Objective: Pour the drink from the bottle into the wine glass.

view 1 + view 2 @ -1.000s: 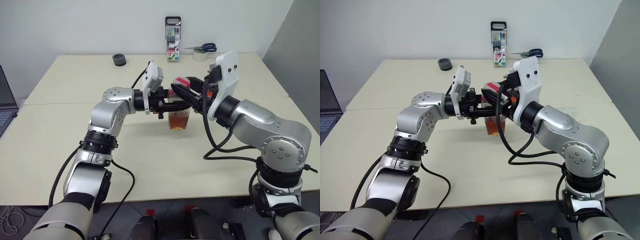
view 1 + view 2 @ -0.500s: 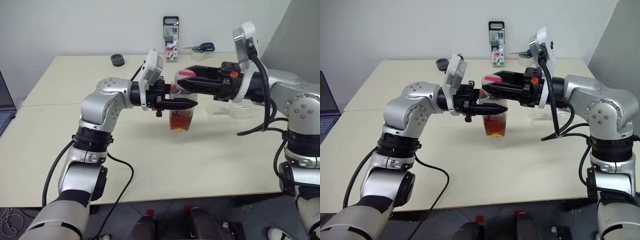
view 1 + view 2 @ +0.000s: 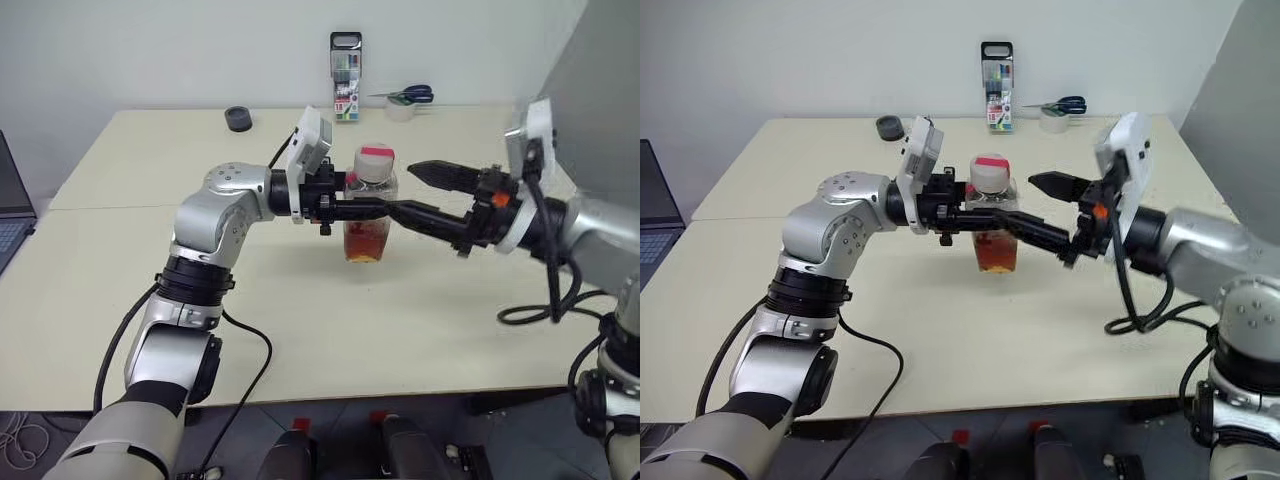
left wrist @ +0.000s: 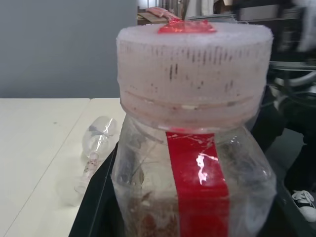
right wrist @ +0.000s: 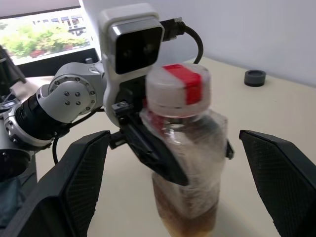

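Note:
The bottle (image 3: 368, 200) stands upright over the table's middle, clear and squarish, with a red label strip (image 4: 197, 182) and a pale pink cap (image 3: 375, 160) on top. The drink (image 3: 363, 240) is amber and fills its lower part. My left gripper (image 3: 360, 208) reaches in from the left and is shut on the bottle's body. My right gripper (image 3: 402, 188) is open to the right of the bottle, its fingers wide apart on either side of it and not touching. The wine glass (image 4: 98, 140) seems to lie on its side on the table beyond the bottle.
At the table's far edge stand a marker pack (image 3: 346, 65), scissors (image 3: 410, 96) on a tape roll (image 3: 400, 112) and a small black ring (image 3: 238, 119). A laptop (image 3: 8, 205) shows at the left border. A black cable (image 3: 530, 310) hangs from the right arm.
My right gripper has let go of the bottle's cap, opened wide and drawn back to the right. The left gripper keeps its hold and the bottle stays in place.

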Tool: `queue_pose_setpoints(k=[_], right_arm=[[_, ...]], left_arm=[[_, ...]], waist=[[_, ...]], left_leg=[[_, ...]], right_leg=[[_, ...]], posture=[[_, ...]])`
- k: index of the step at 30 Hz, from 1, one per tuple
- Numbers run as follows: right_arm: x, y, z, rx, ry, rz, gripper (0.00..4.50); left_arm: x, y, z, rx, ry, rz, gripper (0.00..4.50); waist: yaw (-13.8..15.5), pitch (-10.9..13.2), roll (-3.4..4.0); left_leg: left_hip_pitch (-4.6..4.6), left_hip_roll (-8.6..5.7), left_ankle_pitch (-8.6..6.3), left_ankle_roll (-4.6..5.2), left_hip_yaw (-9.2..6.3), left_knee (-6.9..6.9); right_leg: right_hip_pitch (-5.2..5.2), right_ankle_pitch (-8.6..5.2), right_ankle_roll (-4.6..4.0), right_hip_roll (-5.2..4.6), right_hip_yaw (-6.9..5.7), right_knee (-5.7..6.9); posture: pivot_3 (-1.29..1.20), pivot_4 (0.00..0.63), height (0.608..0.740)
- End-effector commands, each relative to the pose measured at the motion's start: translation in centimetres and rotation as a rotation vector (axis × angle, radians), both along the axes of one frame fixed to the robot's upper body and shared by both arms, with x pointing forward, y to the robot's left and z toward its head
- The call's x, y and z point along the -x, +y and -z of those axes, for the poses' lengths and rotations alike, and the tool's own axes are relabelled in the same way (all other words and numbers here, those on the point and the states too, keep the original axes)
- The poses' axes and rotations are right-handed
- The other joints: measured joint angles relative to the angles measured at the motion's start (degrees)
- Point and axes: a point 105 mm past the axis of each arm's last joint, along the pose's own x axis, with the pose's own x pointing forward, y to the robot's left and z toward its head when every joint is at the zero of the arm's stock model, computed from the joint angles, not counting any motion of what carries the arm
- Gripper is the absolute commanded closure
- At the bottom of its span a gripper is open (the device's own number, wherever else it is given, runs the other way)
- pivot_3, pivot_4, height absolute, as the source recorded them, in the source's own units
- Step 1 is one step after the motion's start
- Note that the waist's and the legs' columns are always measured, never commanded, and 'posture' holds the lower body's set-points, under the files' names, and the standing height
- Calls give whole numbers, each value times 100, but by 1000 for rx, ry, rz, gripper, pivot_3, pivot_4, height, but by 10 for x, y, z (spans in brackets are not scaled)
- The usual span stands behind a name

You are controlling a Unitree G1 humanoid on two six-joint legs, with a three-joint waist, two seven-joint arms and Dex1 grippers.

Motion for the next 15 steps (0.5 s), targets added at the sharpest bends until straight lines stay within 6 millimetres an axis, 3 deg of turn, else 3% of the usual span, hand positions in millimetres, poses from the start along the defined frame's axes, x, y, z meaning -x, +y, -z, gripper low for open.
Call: queue_pose_setpoints(k=[1,6,15], right_arm=[[3,10,-16,-49,-126,109,44],[-7,23,-31,-127,-168,201,44],[-13,32,-12,-76,-131,213,44]], left_arm=[[-1,3,-13,34,-55,-8,2734],[-3,0,-11,33,-55,-7,2734],[-2,1,-9,14,-67,-2,2734]], waist=[[-4,0,1],[8,0,1],[8,-1,1]], left_leg=[[2,2,1,-2,1,0],[0,-1,4,-7,1,3],[-22,-2,4,-7,-1,5]], right_leg=[[0,0,0,3,0,1],[-4,0,0,5,-1,2],[-21,0,0,4,-2,0]], posture=[[0,150,740],[0,150,740],[0,150,740]])
